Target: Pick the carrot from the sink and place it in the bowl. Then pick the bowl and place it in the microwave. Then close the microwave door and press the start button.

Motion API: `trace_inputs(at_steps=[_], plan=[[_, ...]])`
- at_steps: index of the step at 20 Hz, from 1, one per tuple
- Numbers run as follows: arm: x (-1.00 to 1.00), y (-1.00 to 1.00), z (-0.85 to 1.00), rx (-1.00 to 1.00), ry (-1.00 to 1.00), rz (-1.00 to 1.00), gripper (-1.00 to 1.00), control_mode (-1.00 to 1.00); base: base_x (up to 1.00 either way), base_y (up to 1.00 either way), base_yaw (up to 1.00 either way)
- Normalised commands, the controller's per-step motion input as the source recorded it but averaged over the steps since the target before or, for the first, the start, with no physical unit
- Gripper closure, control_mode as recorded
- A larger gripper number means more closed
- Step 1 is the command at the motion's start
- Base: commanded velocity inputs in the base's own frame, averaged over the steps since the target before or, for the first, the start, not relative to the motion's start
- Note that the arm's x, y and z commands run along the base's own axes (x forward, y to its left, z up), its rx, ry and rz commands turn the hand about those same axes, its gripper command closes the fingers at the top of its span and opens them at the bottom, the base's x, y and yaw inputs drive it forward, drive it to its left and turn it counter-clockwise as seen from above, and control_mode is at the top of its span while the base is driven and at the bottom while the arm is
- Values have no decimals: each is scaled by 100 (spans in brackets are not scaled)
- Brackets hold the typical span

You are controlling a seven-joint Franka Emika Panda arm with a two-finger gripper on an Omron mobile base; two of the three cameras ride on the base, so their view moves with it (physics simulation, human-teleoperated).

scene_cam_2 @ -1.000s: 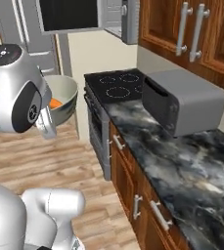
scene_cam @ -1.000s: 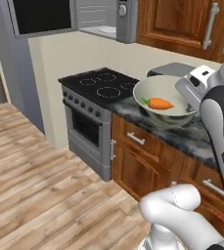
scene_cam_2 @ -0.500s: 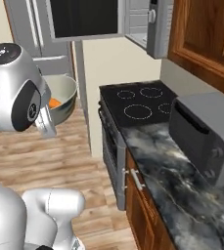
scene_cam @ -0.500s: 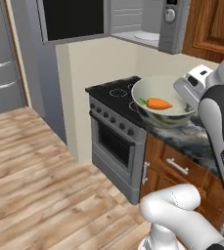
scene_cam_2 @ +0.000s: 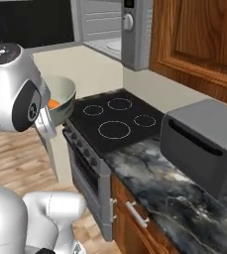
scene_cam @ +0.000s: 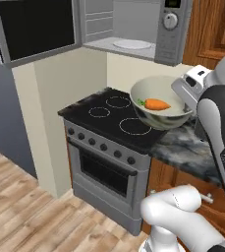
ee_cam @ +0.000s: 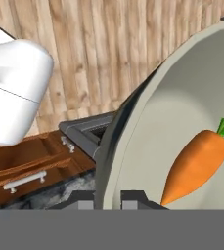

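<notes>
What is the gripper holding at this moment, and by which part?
The gripper holds the bowl by its rim, one finger on each side of the wall. The carrot lies inside it.

Landmark = stove point(scene_cam_2: 116, 121): black glass cooktop with four ring burners, oven front with a knob row below. Left of the stove, the bowl point(scene_cam_2: 64, 97) is up off any surface, partly hidden behind the arm's white wrist housing; an orange bit of the carrot point(scene_cam_2: 54, 104) shows inside at its near edge. Above and behind the stove, the microwave point(scene_cam_2: 135, 30), its door point(scene_cam_2: 33, 22) swung open to the left. Right of the stove, marbled surface point(scene_cam_2: 154, 173) carrying a grey bread-box-like container point(scene_cam_2: 204, 144). Wood cabinets above and below.
</notes>
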Motion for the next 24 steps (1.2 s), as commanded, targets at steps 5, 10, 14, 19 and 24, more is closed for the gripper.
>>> trace_inputs(at_steps=[5,10,14,19,24], plan=[[0,0,0,0,0,0,100,100,40,73,-59],[0,0,0,0,0,0,100,100,9,71,-59],[0,0,0,0,0,0,100,100,0,48,-56],[0,0,0,0,0,0,100,100,1,51,-39],[0,0,0,0,0,0,100,100,18,65,-23]])
